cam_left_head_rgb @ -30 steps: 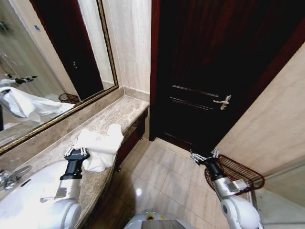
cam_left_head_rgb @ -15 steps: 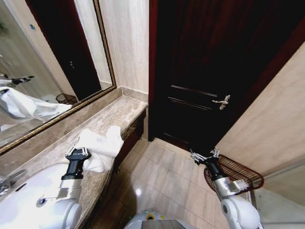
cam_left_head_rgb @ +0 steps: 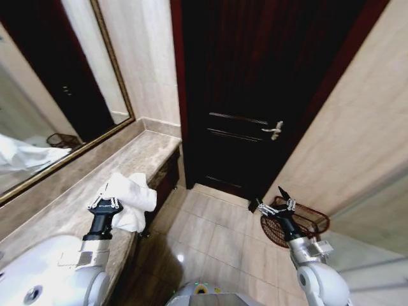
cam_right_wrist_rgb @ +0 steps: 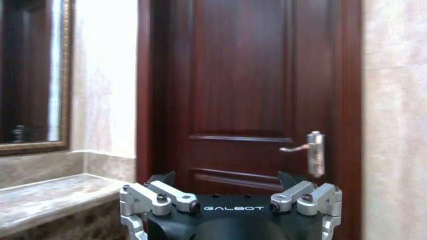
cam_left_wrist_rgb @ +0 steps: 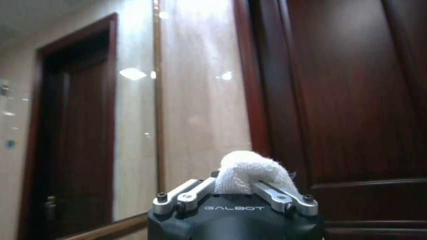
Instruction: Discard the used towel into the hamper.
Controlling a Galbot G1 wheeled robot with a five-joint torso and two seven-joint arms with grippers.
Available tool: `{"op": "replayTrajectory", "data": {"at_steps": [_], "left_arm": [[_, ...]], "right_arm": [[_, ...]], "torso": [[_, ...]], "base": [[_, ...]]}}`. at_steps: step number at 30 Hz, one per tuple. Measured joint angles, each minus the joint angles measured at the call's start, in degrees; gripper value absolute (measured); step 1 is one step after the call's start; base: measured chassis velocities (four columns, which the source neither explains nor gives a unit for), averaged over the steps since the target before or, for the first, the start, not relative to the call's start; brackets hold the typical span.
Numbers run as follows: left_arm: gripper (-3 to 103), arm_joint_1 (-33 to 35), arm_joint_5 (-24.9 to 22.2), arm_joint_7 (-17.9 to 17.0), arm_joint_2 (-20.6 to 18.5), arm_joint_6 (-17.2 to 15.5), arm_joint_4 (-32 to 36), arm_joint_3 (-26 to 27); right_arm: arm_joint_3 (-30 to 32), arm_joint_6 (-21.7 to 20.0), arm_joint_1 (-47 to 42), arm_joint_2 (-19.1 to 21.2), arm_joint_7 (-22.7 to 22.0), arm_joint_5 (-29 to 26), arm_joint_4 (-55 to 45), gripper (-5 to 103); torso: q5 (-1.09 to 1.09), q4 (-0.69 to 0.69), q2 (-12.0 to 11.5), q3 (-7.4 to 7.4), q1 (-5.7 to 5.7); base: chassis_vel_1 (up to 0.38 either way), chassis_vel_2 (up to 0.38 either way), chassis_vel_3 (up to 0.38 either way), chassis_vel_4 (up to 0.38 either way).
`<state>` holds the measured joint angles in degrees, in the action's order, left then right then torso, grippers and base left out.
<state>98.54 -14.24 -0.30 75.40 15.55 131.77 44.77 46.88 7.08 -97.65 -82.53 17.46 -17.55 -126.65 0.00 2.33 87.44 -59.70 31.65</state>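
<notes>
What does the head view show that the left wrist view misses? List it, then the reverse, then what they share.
Head view alone: the hamper on the floor by the right gripper, the sink, the door handle. Left wrist view alone: a close look at the towel bunched between the fingers. Shared: the towel, the left gripper, the dark door, the mirror.
</notes>
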Motion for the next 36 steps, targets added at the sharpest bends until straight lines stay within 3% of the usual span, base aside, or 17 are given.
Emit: {"op": "replayTrajectory", "data": {"at_steps": [22,36], "left_arm": [[2,0.00,0.14,0.77,0.09,0.70,-0.77,-0.12],[2,-0.12,0.09,1.92,0.18,1.31,-1.71,-0.19]], "right_arm": [[0.06,0.44,-0.43,-0.96,-0.68,-0.27,0.01,100],[0.14,0.44,-0.53,-1.50,-3.45,0.09,-0.10,100]], "torso": [[-0.01,0.00,0.01,0.00,-0.01],[0.00,-0.01,0.01,0.00,0.00]], "base": [[-0.122,-0.123,-0.126,-0.127],[-0.126,-0.124,-0.123,-0.131]]}}
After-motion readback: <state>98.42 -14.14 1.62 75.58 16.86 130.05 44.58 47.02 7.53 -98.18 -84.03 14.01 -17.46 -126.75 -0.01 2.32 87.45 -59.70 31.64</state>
